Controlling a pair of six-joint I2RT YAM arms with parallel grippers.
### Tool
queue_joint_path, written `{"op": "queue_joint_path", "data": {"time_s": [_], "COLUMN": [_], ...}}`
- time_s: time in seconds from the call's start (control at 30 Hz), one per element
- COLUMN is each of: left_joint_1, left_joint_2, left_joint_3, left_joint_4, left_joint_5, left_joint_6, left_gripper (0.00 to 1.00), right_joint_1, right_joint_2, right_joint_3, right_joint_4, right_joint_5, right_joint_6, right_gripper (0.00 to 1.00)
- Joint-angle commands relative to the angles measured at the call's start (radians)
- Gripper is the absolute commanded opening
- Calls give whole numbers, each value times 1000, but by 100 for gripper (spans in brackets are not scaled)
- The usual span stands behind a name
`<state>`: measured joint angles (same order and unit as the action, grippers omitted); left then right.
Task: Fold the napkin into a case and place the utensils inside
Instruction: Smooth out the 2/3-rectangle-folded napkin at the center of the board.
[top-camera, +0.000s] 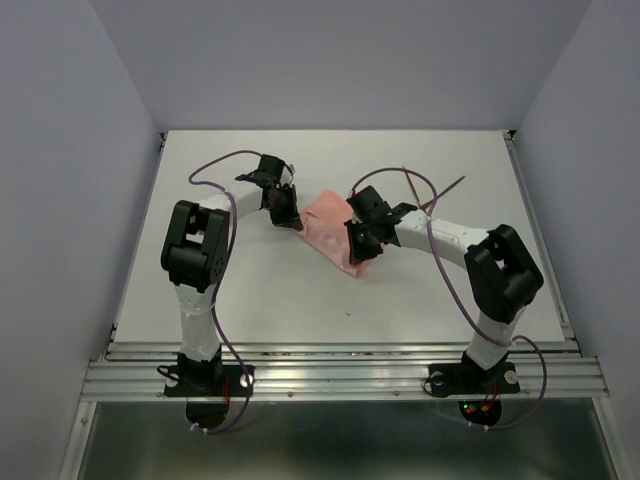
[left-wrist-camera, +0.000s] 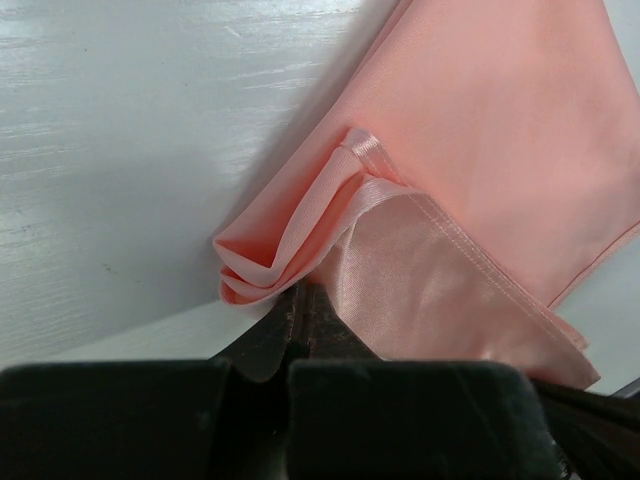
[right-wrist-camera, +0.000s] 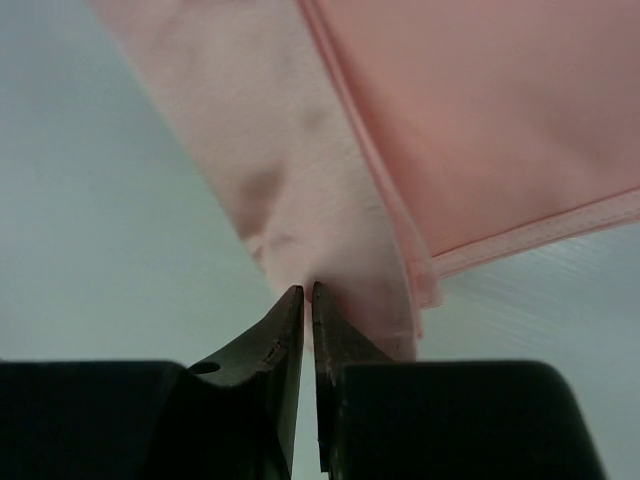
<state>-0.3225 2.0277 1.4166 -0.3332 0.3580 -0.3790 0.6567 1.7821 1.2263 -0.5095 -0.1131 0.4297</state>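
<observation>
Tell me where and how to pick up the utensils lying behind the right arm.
Grip each of the utensils on its far half, straight down from above, pinching across its width. They are very thin sticks lying flat on the table, converging toward the right arm, so their far, spread ends probably leave more room.

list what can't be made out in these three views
Top view: two thin reddish-brown sticks, too small to tell a forked tip; right arm covers their near ends.
Top view: salmon-pink cloth napkin, side edges under left end effector and right end effector.
Right wrist: cloth at the tips blurred; grip unclear.
</observation>
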Motion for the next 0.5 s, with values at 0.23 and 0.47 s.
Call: {"op": "queue_joint_path", "data": {"time_s": [0.23, 0.47], "left_joint_1": [11, 11], "left_joint_2": [-6, -14], "left_joint_3": [28, 28], "left_joint_4": [-3, 0], "left_joint_5": [-7, 1], "left_joint_6": [12, 14], "left_gripper": [0, 0], "right_joint_1": [-12, -12], "right_joint_2": [45, -87], "right_joint_3": [-57, -74], "right_joint_4": [42, 89], "right_joint_5": [204, 208], "right_joint_6": [61, 54], "right_gripper": [10, 10]}}
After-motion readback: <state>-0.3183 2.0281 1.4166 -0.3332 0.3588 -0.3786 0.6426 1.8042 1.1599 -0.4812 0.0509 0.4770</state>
